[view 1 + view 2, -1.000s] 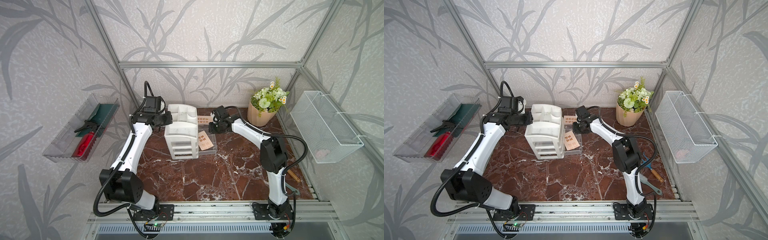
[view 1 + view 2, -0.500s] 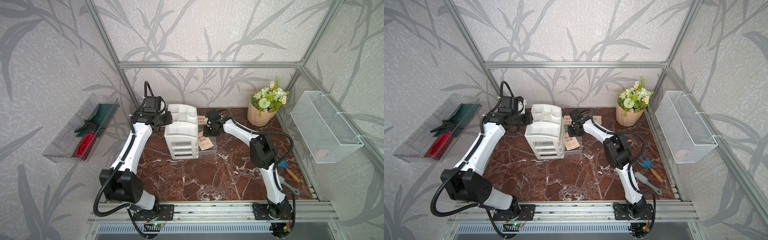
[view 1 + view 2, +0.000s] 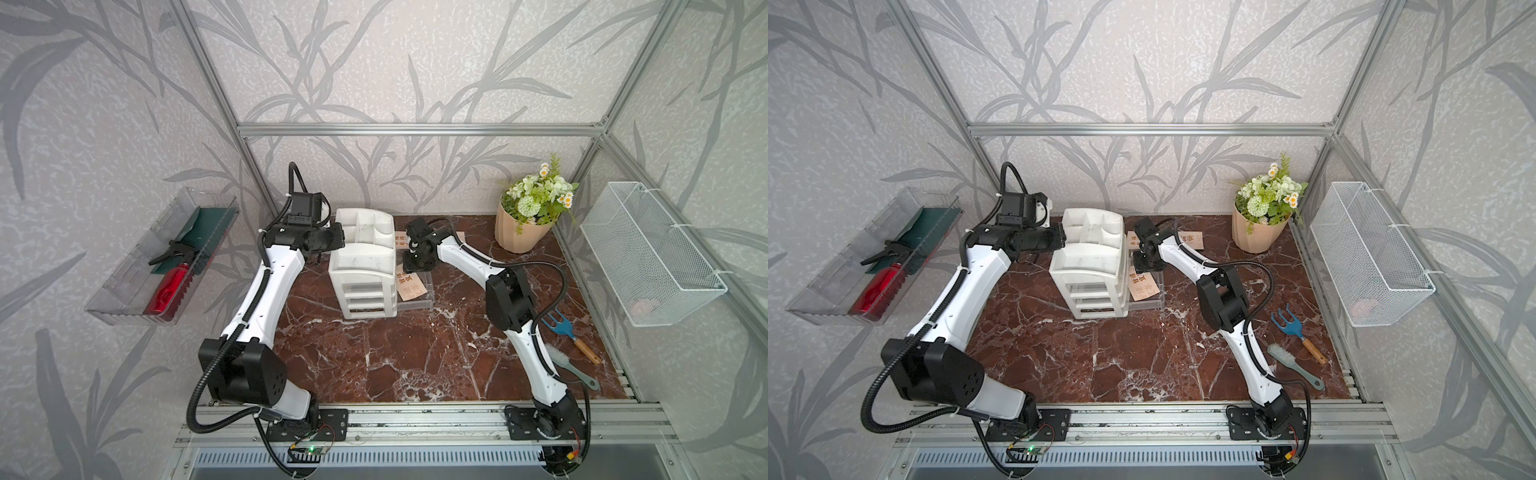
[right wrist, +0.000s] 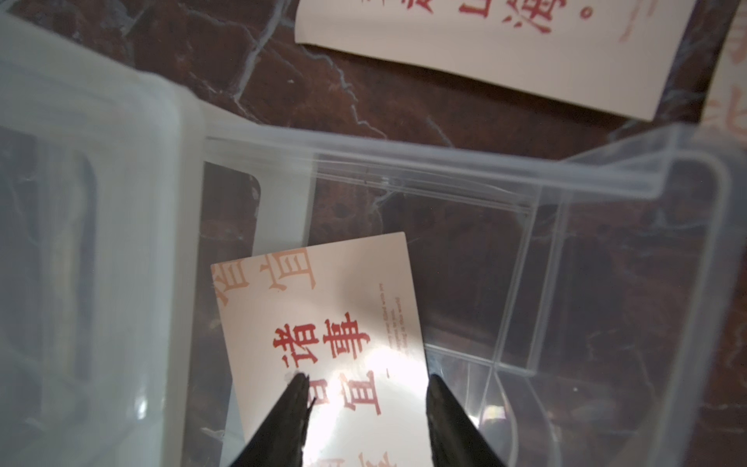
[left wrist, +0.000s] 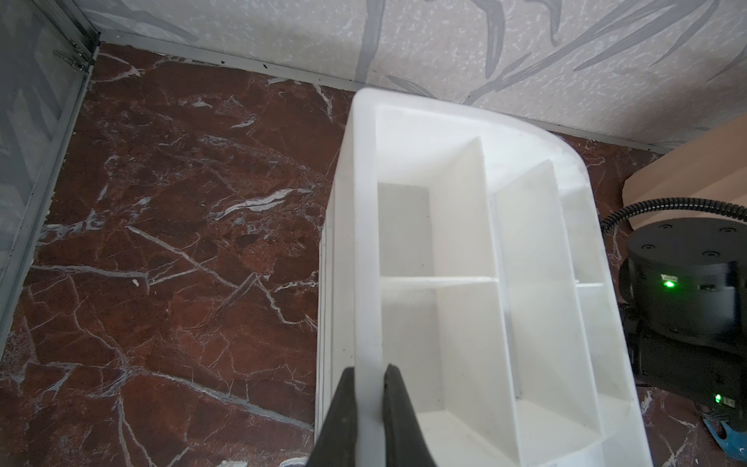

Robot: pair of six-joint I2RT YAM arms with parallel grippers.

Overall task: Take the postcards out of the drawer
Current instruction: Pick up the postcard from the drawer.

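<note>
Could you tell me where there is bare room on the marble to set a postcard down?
Widest: the marble between the drawer unit and the front rail. Also between flower pot and rake. Crowded behind the open drawer, where two postcards lie.

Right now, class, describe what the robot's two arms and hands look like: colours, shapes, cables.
Both arms have white tapered links, the left arm and right arm alike, with chunky black joint housings. Black ribbed cables loop alongside, tied on with white ties. The left hand and right hand each end in two slim, dark, pointed fingers.
</note>
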